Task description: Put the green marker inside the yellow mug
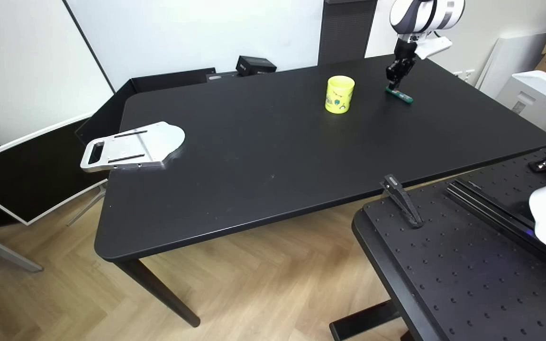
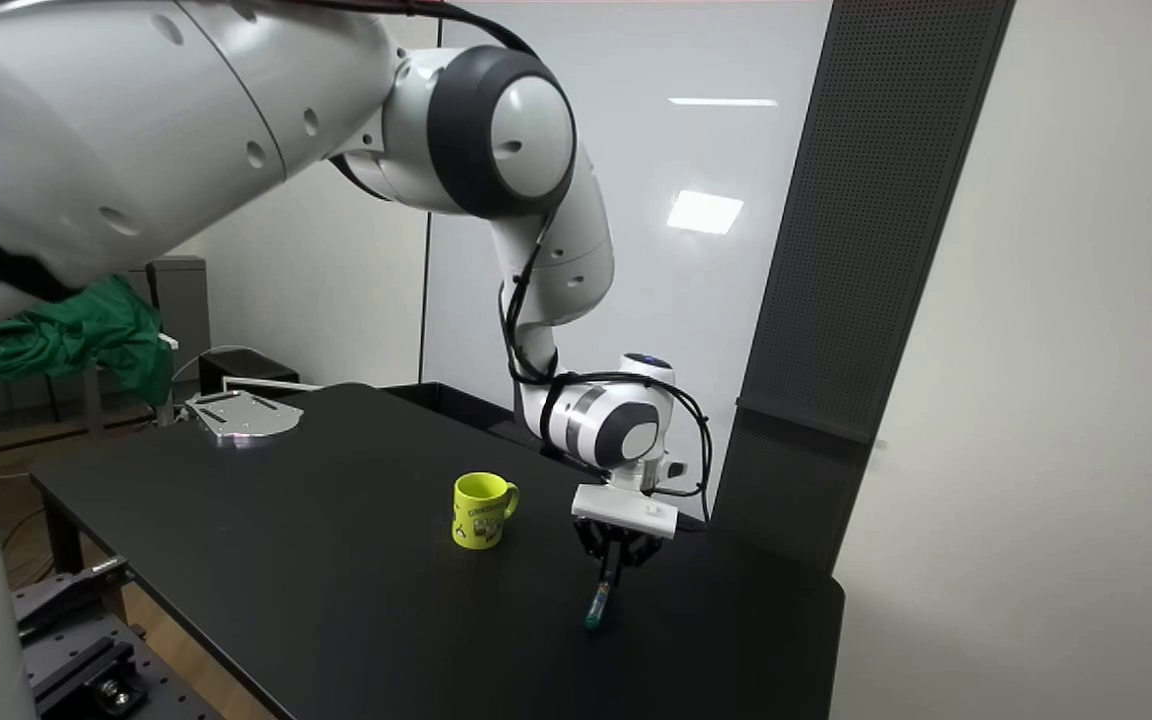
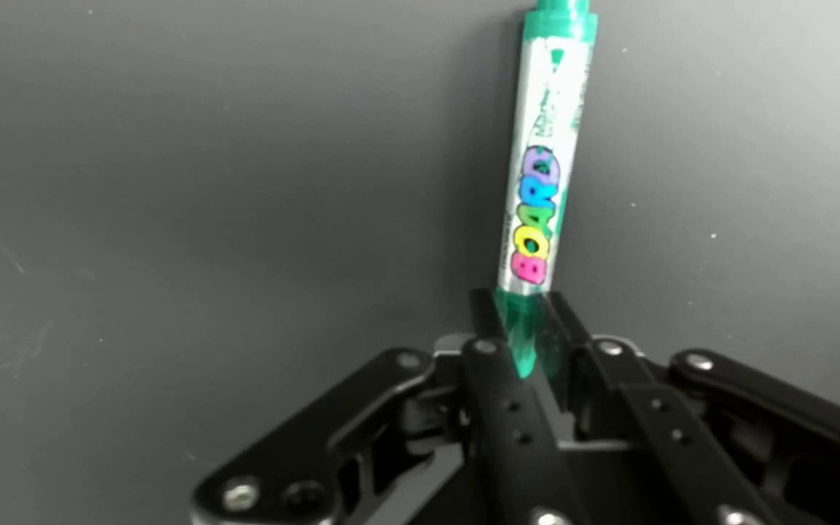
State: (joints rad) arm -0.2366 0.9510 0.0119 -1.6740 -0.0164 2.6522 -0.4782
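The green marker [image 3: 540, 160] has a white label and green ends. It also shows in both exterior views [image 1: 400, 95] [image 2: 597, 606], on or very close to the black table. My gripper [image 3: 522, 295] points down with its fingers closed on the marker's near green end; the rest of the marker sticks out past the fingertips. The gripper shows at that end in both exterior views [image 1: 393, 85] [image 2: 609, 570]. The yellow mug [image 1: 339, 94] stands upright on the table, apart from the gripper. It shows in an exterior view with its handle [image 2: 481, 512]. Its inside bottom is hidden.
A flat white-grey metal plate [image 1: 135, 144] lies at the table's far end, overhanging the edge. A black box [image 1: 255, 65] stands behind the table. A pegboard bench [image 1: 443, 265] adjoins the front edge. A dark panel [image 2: 846, 250] and walls stand beyond the table.
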